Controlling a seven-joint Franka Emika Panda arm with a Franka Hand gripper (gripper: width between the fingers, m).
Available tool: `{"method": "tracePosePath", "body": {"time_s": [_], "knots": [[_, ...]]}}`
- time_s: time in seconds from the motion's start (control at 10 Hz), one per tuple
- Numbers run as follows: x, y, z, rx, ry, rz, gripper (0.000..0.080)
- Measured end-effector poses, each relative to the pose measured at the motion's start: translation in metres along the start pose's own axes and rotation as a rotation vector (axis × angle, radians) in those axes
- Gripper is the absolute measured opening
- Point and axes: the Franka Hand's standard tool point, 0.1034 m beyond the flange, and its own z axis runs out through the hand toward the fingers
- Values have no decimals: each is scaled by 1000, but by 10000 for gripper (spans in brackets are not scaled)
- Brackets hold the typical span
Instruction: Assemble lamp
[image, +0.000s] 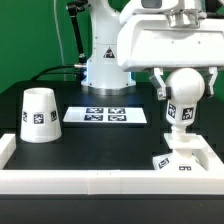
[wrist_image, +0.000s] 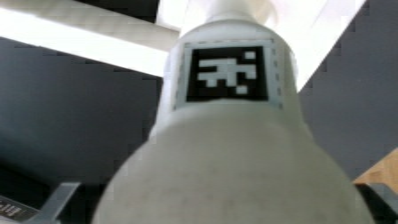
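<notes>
My gripper (image: 184, 88) is shut on the ball top of the white lamp bulb (image: 180, 118) and holds it upright, with the tagged stem pointing down. The stem's lower end is right over the flat square lamp base (image: 188, 160) at the exterior view's right; I cannot tell whether they touch. The tapered lamp shade (image: 40, 114) stands alone at the exterior view's left. In the wrist view the bulb (wrist_image: 228, 120) fills the frame between my fingers (wrist_image: 45, 200), its tag facing the camera.
The marker board (image: 105, 115) lies flat on the black table between shade and base. A low white wall (image: 100, 183) runs along the front edge and up the left side. The robot's white pedestal (image: 105, 60) stands behind.
</notes>
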Motion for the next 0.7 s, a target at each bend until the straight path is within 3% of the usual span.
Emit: {"method": "tracePosePath", "body": {"time_s": [0.7], "knots": [[-9, -7, 12, 7, -17, -3, 576]]}}
